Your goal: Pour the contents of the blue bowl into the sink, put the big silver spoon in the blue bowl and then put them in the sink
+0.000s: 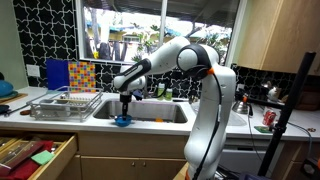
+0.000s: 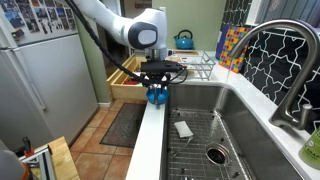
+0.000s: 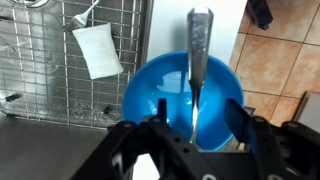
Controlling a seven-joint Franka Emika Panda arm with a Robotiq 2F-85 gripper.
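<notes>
Gripper (image 3: 196,128) at near edge of wrist view, jaws spread wide, nothing held. It hangs just above the blue bowl (image 3: 160,88). Bowl upright on the white front ledge (image 2: 147,145) of the counter, between floor tiles (image 3: 280,60) on one side and basin on the other; not yet in the sink (image 2: 235,110). No contents visible in it but a spoon.

Silver spoon (image 3: 199,50) lies in the bowl, scoop end low near the jaws, handle running away over the far rim and sticking out past it. Spoon step looks done; the step in hand, by my reading, is moving bowl and spoon together into the basin.

To do it well:
- Take the rim at a side clear of the handle, one jaw inside, one outside, and close firmly. The wall looks smooth and may slip.
- Lift only enough to clear the ledge and keep the bowl level, as the overhanging handle could tip the spoon out.
- Carry sideways over the basin, lower until the base rests on the wire grid (image 3: 60,95), then release.
- Avoid the white pad (image 3: 98,50) lying on the grid, which would leave the bowl tilted.

Farther off: faucet (image 2: 285,45) at the far side of the basin, dish rack (image 1: 58,104) on the counter beside the sink. Both well apart from the path.
</notes>
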